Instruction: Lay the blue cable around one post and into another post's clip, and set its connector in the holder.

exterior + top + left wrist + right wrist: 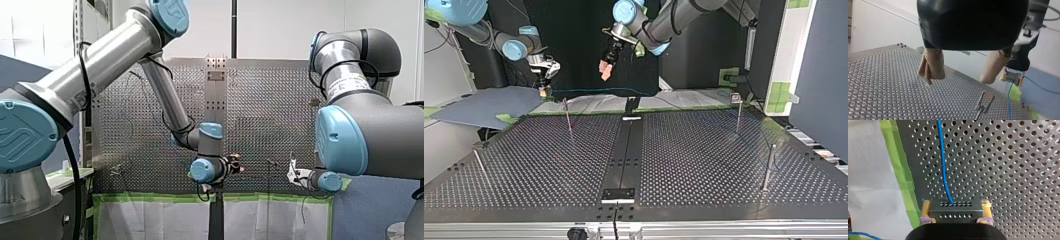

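My right hand [956,204] grips the connector [956,211] btw its yellow pads [926,208]. The blue cable [942,157] runs ahead of it over the tabletop [1010,170]. My left hand [956,79] is open, above the tabletop.

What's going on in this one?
My right gripper has its jaws shut on the connector, near the far edge of the table at the top view's left. The blue cable trails from the connector over the table. My left gripper hangs open and empty above the table. The connector is not yet in a holder.
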Action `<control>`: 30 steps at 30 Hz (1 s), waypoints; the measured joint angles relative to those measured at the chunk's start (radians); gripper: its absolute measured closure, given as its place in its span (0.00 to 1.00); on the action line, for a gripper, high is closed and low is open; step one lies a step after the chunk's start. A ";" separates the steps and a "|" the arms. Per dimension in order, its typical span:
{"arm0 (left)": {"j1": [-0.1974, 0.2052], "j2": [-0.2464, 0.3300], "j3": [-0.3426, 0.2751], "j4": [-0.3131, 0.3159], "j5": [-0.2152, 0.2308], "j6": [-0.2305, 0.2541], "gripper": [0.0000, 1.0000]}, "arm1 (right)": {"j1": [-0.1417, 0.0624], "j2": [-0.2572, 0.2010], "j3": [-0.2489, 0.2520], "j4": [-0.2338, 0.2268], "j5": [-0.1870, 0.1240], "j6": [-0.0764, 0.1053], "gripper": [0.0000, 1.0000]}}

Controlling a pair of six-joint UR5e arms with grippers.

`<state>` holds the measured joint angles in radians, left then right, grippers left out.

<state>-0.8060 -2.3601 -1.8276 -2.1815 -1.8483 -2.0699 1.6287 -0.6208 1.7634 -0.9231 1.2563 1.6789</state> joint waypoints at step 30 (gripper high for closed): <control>0.035 -0.191 0.232 -0.032 0.007 0.040 0.00 | -0.007 -0.001 0.000 0.030 -0.008 -0.018 0.98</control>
<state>-0.7714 -2.5512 -1.5960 -2.2134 -1.8414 -2.0302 1.6218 -0.6219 1.7635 -0.8928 1.2484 1.6612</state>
